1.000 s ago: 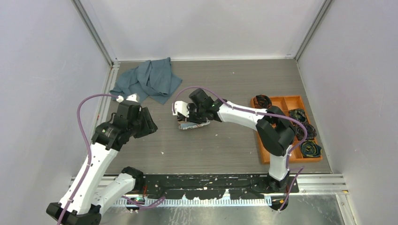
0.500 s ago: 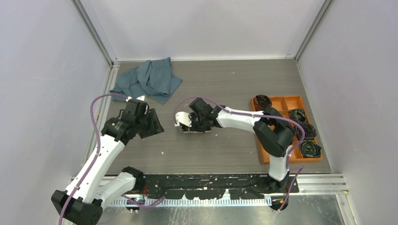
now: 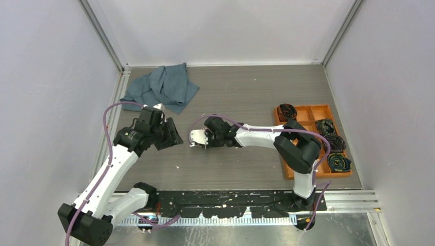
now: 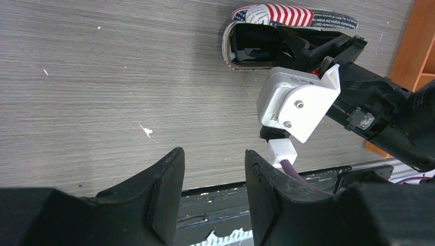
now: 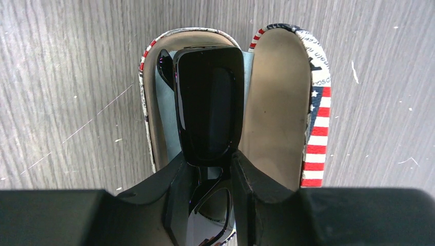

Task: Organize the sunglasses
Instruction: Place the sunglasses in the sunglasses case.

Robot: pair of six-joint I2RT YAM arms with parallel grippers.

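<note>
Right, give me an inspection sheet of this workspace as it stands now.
Surface: grey wood-grain table, with small white flecks.
Job's things: sunglasses folded, lying in the near half of the open flag-print case.
Clutter: crumpled blue-grey cloth at the far left; orange tray at the right, holding black coiled bundles.
Grippers: right gripper closed on the sunglasses near the bridge; left gripper open, holding nothing, off to the case's side.
Cables: a purple cable loops along the left arm, and another runs along the right arm; neither touches the case.
Surroundings: pale walls on three sides.
</note>
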